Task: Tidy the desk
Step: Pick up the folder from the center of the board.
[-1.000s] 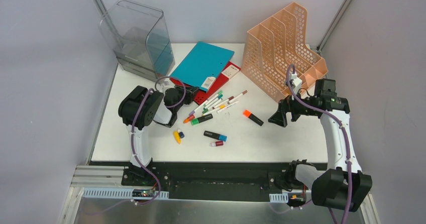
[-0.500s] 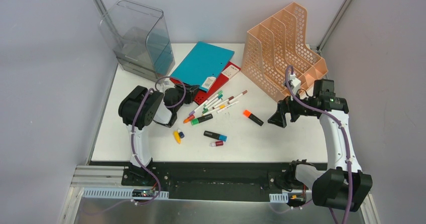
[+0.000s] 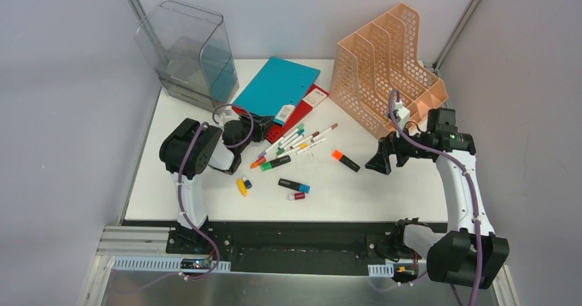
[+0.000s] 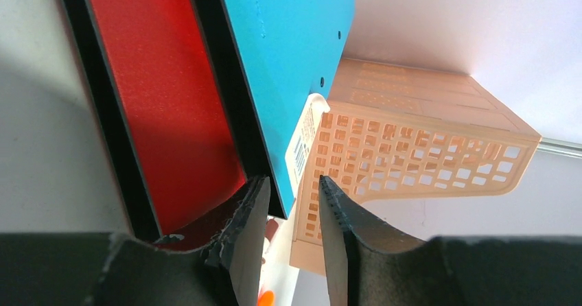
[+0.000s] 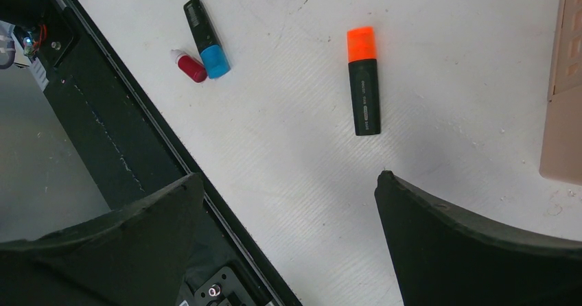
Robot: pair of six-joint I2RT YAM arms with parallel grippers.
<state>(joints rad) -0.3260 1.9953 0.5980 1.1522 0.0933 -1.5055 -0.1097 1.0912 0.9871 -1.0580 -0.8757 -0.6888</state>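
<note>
The white desk [image 3: 384, 189] fills the middle of the top view, its black rail [image 3: 295, 241] along the near edge where both arms are bolted. The left gripper [image 3: 259, 130] sits low over the far-left part of the desk, at the near corner of the red folder [image 3: 274, 132], which lies under the blue folder [image 3: 274, 86]. In the left wrist view its jaws stand a narrow gap apart and pinch nothing; the left gripper [image 4: 292, 182] points at the near edges of the two folders, the red folder [image 4: 165, 100] to one side of the gap and the blue folder [image 4: 288, 52] in line with it, with the peach rack [image 4: 412, 148] beyond and bare desk [image 4: 41, 148] beside the red one. The right gripper [image 3: 379, 160] hangs above the right half of the desk, just in front of the rack [image 3: 384, 66], and faces the left arm. In the right wrist view the right gripper [image 5: 286, 179] is spread wide and empty, with bare desk [image 5: 288, 148] straight below it. An orange-capped highlighter [image 5: 364, 86] lies flat on the desk just beyond the fingertips, a blue-capped marker [image 5: 206, 38] farther off, and the rail [image 5: 117, 134] runs past the other finger. Loose pens [image 3: 295, 141] lie on the desk between the two grippers.
</note>
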